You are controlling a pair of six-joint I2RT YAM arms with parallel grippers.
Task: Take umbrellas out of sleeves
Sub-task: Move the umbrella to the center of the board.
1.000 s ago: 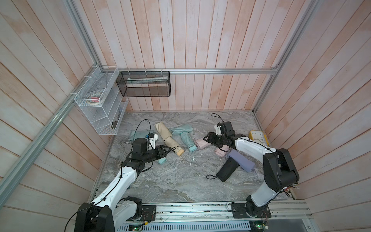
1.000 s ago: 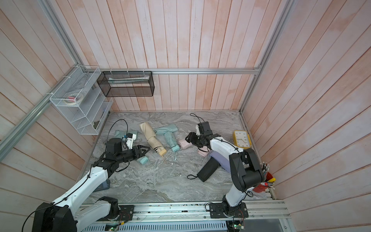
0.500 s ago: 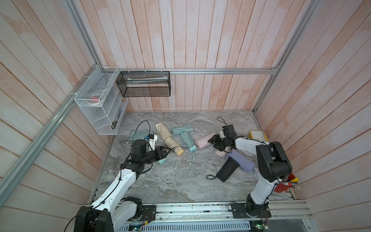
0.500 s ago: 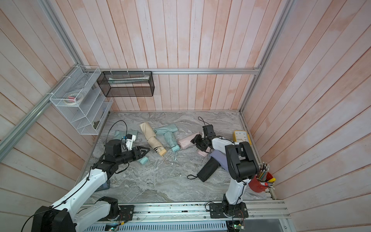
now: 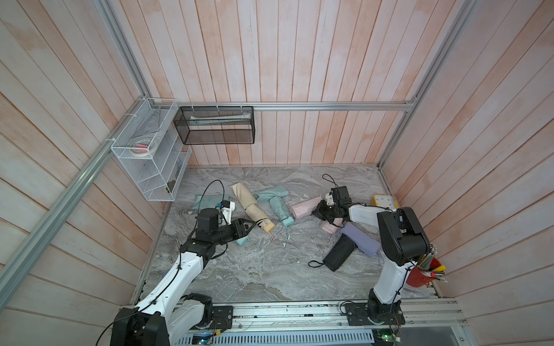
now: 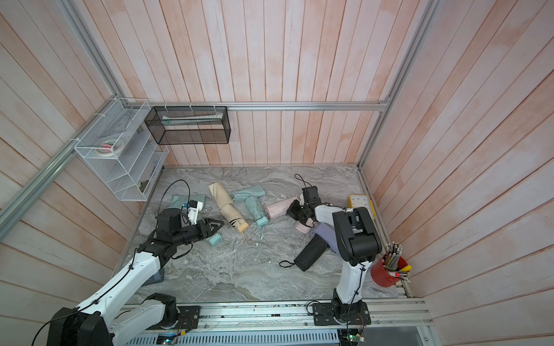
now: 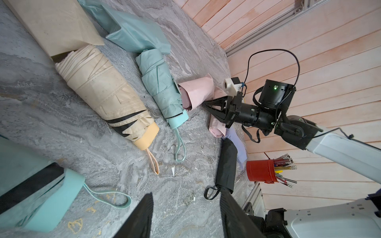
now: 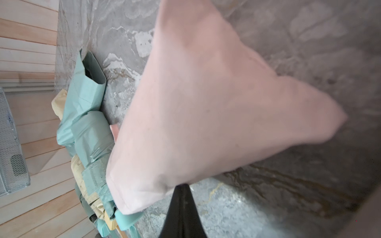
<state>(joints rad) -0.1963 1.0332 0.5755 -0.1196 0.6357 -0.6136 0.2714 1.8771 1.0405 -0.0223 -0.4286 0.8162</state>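
Observation:
My right gripper is shut on an edge of the pink sleeve, which fills the right wrist view above the closed fingertips. A pink umbrella handle shows in that sleeve's mouth. My left gripper hovers open over bare table, beside a mint umbrella. A cream umbrella sticks half out of its sleeve. Another mint umbrella lies half out of a mint sleeve. A black one, a lavender one and a pink one lie under the right arm.
A flat mint sleeve lies at the back left. A yellow clock and a red pencil cup stand along the right wall. A white wire rack and a black mesh basket hang on the walls.
My right gripper has gone from open to shut, pinching the pink sleeve, and its elbow has shifted to the left. The left arm has barely moved.

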